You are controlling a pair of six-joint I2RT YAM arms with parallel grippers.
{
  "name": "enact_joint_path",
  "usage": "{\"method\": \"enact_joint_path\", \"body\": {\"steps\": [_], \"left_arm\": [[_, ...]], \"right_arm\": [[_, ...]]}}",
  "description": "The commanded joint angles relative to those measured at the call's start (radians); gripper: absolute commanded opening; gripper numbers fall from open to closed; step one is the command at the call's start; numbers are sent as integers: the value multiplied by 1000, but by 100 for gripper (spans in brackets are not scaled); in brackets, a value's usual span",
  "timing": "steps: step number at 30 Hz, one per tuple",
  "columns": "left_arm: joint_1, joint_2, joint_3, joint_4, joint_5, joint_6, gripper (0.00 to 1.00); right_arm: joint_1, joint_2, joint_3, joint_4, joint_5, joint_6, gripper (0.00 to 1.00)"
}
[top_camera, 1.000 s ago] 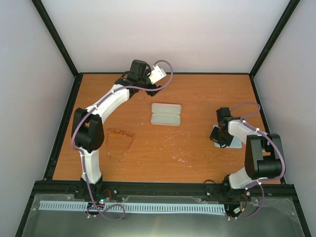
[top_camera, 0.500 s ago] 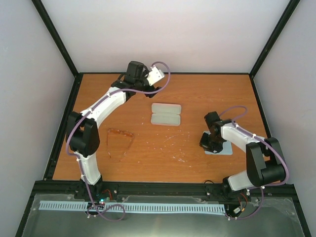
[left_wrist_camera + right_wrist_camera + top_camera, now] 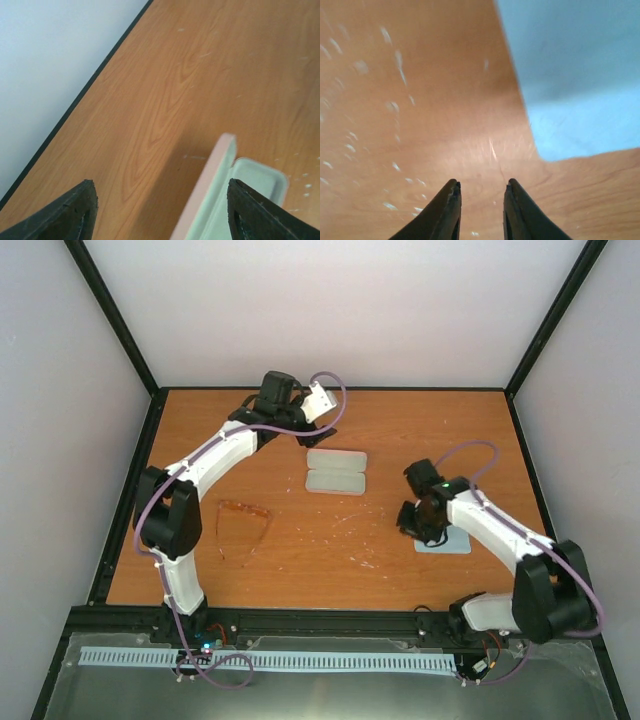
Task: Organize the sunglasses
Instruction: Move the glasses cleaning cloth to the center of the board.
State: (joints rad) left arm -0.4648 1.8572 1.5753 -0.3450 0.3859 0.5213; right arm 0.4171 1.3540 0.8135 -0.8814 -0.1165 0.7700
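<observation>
Since the sunglasses (image 3: 243, 512) lie alone on the wooden table (image 3: 400, 430), not far from the left edge and a bit closer to the near edge than the far one, I think the job has hardly begun. Their arms look folded out, and nothing is touching them.

The pink case (image 3: 336, 472) lies open in the middle of the table, closer to the far edge. It has nothing in it. The left gripper (image 3: 160, 184) hangs by the far edge just behind the case, with its fingers spread wide and nothing between them. The right gripper (image 3: 481, 182) is low over the wood near the right side, at the left edge of the light blue cloth (image 3: 455, 543). Its fingers are open only a crack, and they hold nothing.

I think the step now is getting ready to fetch the sunglasses. The left arm is on their side, so it would need to swing back toward the near left corner. Then it must come down gently, because the frame is thin and almost the same colour as the table.

Bare wood lies between the sunglasses and the case, so the way looks free. The left gripper has the back wall close behind it. The right gripper has plenty of room.
</observation>
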Motion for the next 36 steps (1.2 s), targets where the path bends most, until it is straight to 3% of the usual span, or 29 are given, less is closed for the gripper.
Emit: {"method": "enact_joint_path", "body": {"steps": [1, 6, 10, 16, 21, 36], "left_arm": [[-60, -13, 74, -14, 151, -26, 69], [-112, 27, 115, -34, 177, -47, 67], [-152, 77, 162, -65, 157, -81, 67], [-176, 144, 202, -92, 154, -157, 67], [-189, 176, 213, -104, 163, -157, 67], [-189, 228, 252, -120, 179, -167, 67]], "right_arm": [[-158, -104, 63, -49, 143, -29, 28], [-470, -89, 55, 39, 126, -270, 25], [-558, 53, 79, 100, 113, -445, 29], [-576, 146, 62, 288, 28, -654, 35], [-585, 227, 106, 326, 48, -688, 36], [-610, 341, 177, 236, 81, -719, 34]]}}
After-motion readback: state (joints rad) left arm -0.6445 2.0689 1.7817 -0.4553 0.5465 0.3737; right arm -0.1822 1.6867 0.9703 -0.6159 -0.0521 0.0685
